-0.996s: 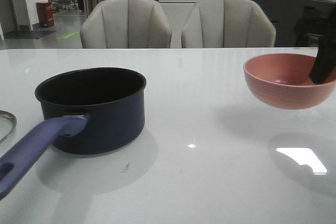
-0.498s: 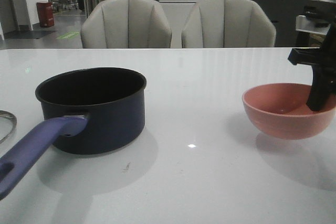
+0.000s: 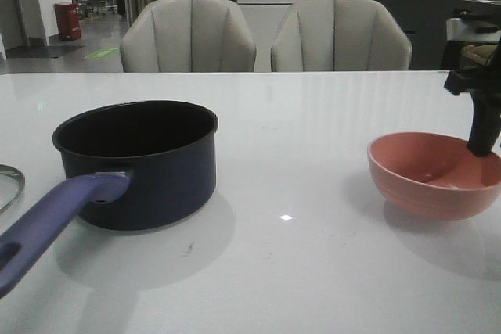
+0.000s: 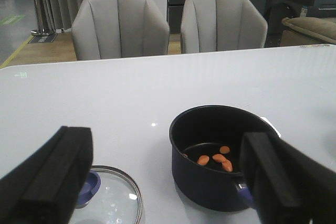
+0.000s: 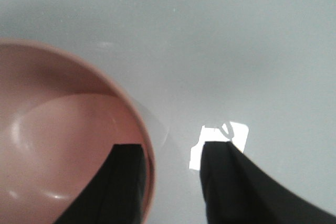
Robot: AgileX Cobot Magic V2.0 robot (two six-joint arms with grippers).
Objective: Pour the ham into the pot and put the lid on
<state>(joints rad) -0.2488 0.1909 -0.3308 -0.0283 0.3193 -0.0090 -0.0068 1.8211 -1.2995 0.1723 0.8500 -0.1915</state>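
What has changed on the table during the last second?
The right gripper lowered the pink bowl from the air onto the table; its fingers now straddle the rim with a gap on one side. The pot, the ham inside and the lid stayed put.

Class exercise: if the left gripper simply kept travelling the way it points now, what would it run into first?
Probably the pot, with ham slices inside: it sits ahead between the open left gripper fingers, slightly toward one side. The lid lies beside the other finger. Depth is unclear, so the tabletop might come first.
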